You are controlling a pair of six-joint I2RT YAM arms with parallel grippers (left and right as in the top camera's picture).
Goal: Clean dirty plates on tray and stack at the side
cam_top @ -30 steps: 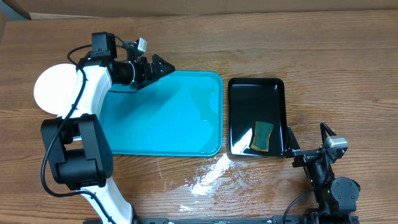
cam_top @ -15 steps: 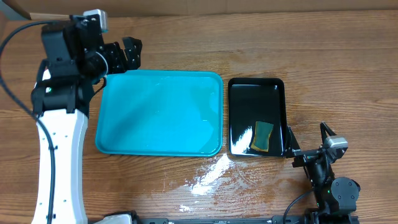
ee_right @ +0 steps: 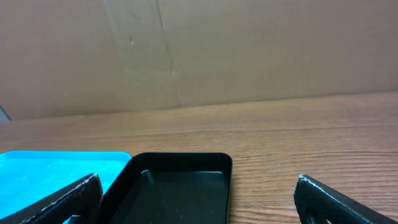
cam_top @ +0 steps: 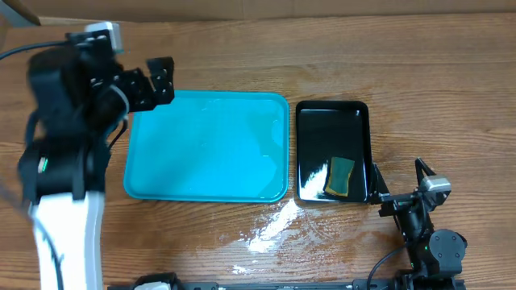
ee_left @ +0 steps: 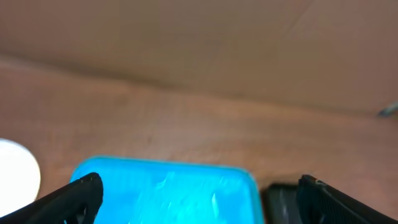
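Overhead view. The tray [cam_top: 210, 145] lies left of centre in the frame, and we see no plate on its turquoise floor. The left gripper [cam_top: 164, 80] hangs over the tray's upper left corner, fingers spread and holding nothing. Its arm is motion-blurred and covers the table [cam_top: 419, 64] along the left edge, so we cannot confirm the plates from here. Just right of the tray sits the black tray [cam_top: 332, 129], with a sponge [cam_top: 341, 176] in its lower part. We judge this to be the cleaning station, set within reach of both arms. A patch of light glistens on the wood below the two trays. The right gripper [cam_top: 399, 181] is parked at lower right, near the black tray's lower right corner, fingers spread and empty.

Left wrist view. The picture is blurred. The fingertips stand wide apart at the lower corners, with the tray low in the frame between them. A white round shape at the left edge, beside the tray, is probably the plates [ee_left: 15, 177] stacked on the table; we cannot count them. With the tray bare, we judge the task at or near completion.

Right wrist view. The fingers are spread at the lower corners, with nothing gripped. The black tray lies at lower centre, a corner of the turquoise tray shows at lower left, and a cardboard wall [ee_right: 249, 50] closes the background.
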